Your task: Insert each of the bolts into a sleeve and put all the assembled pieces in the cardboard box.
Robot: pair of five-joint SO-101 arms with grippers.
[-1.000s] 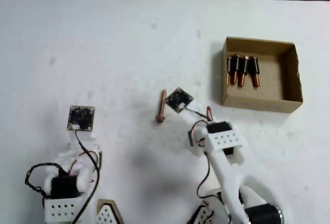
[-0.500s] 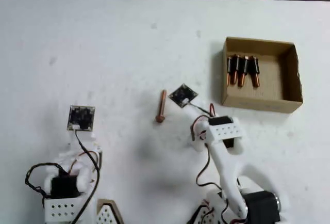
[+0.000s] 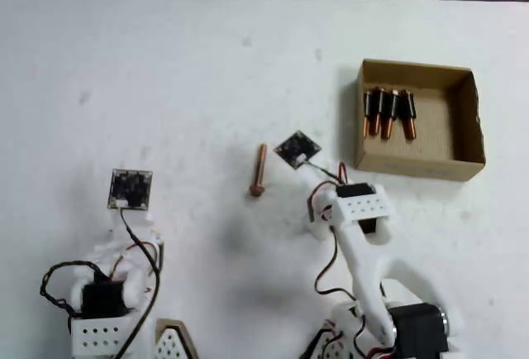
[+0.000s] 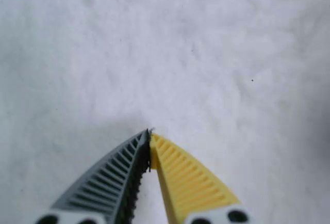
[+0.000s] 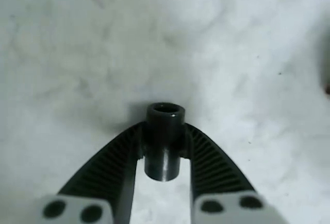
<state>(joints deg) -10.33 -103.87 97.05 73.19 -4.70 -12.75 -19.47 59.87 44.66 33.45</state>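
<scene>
Since a second ago the right arm (image 3: 362, 214) has shifted a little away from its base and toward the cardboard box (image 3: 417, 165), carrying its small camera board (image 3: 297, 150) farther from the bolt (image 3: 259, 170); the left arm (image 3: 124, 247) has kept its place. The right gripper (image 5: 164, 130) is clamped on a black sleeve (image 5: 165, 144), one ribbed finger (image 5: 116, 164) pressing each side, the sleeve's open end pointing out past the fingertips over the white table (image 3: 165, 69). The copper-coloured bolt lies loose on the table just beside the right arm's camera board, on its left side, head toward the arms and shank pointing away. The left gripper (image 4: 149, 134) has its grey and yellow fingers pressed together at the tips with nothing between them, hanging over bare table. In the cardboard box, four assembled pieces (image 3: 388, 113) lie side by side against its left wall, black sleeves at the far end and copper ends toward the arms
</scene>
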